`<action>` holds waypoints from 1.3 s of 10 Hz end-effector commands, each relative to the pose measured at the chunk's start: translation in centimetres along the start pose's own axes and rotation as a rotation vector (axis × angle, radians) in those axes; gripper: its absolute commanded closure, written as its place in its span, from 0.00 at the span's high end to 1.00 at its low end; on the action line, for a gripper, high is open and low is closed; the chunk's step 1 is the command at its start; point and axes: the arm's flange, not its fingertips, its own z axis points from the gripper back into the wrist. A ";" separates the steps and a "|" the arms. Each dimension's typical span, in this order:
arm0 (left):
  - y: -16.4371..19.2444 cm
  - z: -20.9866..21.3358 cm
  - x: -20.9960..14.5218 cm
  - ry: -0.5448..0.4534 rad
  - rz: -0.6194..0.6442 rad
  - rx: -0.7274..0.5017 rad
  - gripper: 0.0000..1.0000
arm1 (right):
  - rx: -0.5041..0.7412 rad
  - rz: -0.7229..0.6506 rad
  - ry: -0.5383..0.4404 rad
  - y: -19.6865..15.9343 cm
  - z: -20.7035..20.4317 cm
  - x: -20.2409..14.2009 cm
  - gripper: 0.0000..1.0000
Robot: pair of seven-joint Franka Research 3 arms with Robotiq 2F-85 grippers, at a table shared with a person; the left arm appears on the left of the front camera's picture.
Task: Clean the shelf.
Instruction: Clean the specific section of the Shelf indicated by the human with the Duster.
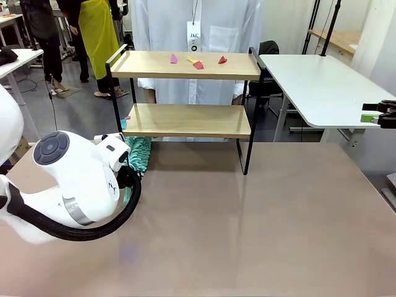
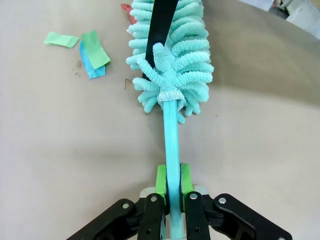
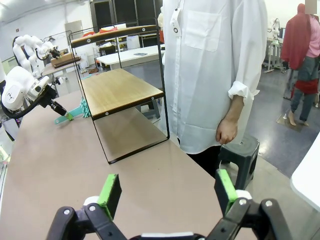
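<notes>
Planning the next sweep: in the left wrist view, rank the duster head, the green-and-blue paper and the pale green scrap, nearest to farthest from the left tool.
1. Duster head, straight ahead of the left tool.
2. Green-and-blue paper, beside the head, picture left.
3. Pale green scrap, farthest to picture left.

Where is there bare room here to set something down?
The widest bare patch is the table in front of the shelf, right of the left arm. The shelf's lower board is bare too. Crowded: the top board, with paper scraps midway, and the table beside the shelf's left legs, where the duster and loose scraps are.
</notes>
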 end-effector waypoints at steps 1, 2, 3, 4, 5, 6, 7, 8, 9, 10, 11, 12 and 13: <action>-0.1 1.1 0.4 -0.013 -0.035 -0.024 0.13 | -0.007 -0.013 0.012 0.1 -0.2 0.5 1.00; 0.3 2.5 0.9 -0.047 -0.052 -0.003 0.13 | -0.007 -0.013 0.012 0.1 -0.2 0.5 1.00; 0.6 3.1 1.2 -0.053 -0.073 0.019 0.13 | -0.007 -0.013 0.012 0.1 -0.2 0.5 1.00; 0.7 3.7 1.4 -0.061 -0.110 0.052 0.13 | -0.007 -0.013 0.012 0.1 -0.2 0.5 1.00; 0.6 4.3 1.6 -0.071 -0.158 0.069 0.13 | -0.007 -0.013 0.012 0.1 -0.2 0.5 1.00; 0.5 4.8 1.6 -0.070 -0.205 0.068 0.13 | -0.007 -0.013 0.012 0.1 -0.2 0.5 1.00; 0.5 5.3 1.7 -0.076 -0.244 0.080 0.13 | -0.007 -0.013 0.012 0.1 -0.2 0.5 1.00; 0.7 6.0 1.8 -0.080 -0.279 0.089 0.13 | -0.007 -0.013 0.012 0.1 -0.2 0.5 1.00; 0.9 6.8 2.0 -0.075 -0.320 0.087 0.13 | -0.007 -0.013 0.012 0.1 -0.2 0.5 1.00; 1.1 7.5 2.0 -0.073 -0.358 0.093 0.13 | -0.007 -0.013 0.012 0.1 -0.2 0.5 1.00; 1.2 8.1 2.0 -0.061 -0.397 0.079 0.13 | -0.007 -0.013 0.012 0.1 -0.2 0.5 1.00; 1.3 8.6 2.1 -0.046 -0.437 0.060 0.13 | -0.007 -0.013 0.012 0.1 -0.2 0.5 1.00; 1.5 9.3 2.1 -0.032 -0.470 0.048 0.13 | -0.007 -0.013 0.012 0.1 -0.2 0.5 1.00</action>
